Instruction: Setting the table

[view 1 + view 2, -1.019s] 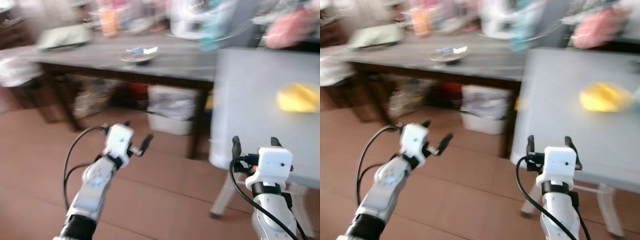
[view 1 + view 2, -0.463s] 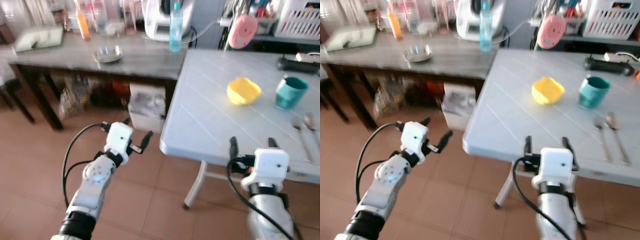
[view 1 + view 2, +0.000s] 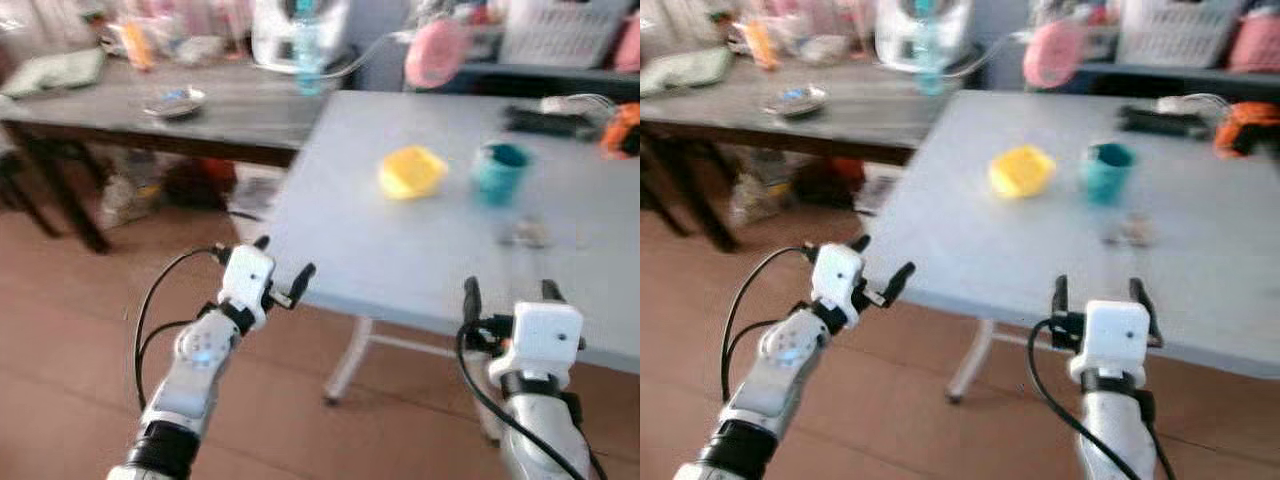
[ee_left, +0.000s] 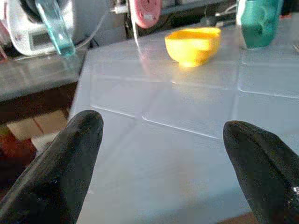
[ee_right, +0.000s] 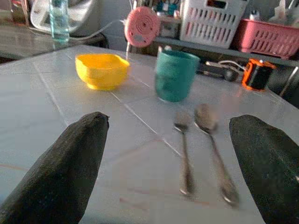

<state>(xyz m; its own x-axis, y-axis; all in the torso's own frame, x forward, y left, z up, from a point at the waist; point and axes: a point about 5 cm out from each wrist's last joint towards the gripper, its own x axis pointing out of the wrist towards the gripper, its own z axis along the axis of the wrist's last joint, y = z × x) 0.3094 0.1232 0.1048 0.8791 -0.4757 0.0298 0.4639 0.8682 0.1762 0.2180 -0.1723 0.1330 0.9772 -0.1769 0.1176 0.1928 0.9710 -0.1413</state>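
Yellow bowl [image 5: 102,70], teal cup [image 5: 175,75], spoons [image 5: 205,149] ahead | right fingers [image 5: 56,172] spread | left fingers [image 4: 60,168] spread

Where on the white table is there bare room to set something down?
The near-left stretch of the white table, between its front edge and the yellow bowl, is bare. It is crowded around the teal cup, fork and spoon.

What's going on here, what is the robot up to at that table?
The robot stands at the near edge of a pale grey table with both arms raised and nothing in hand. The left gripper and the right gripper are both open, just short of the tabletop. On the table sit a yellow bowl, a teal cup, and a fork and spoon side by side, all untouched.
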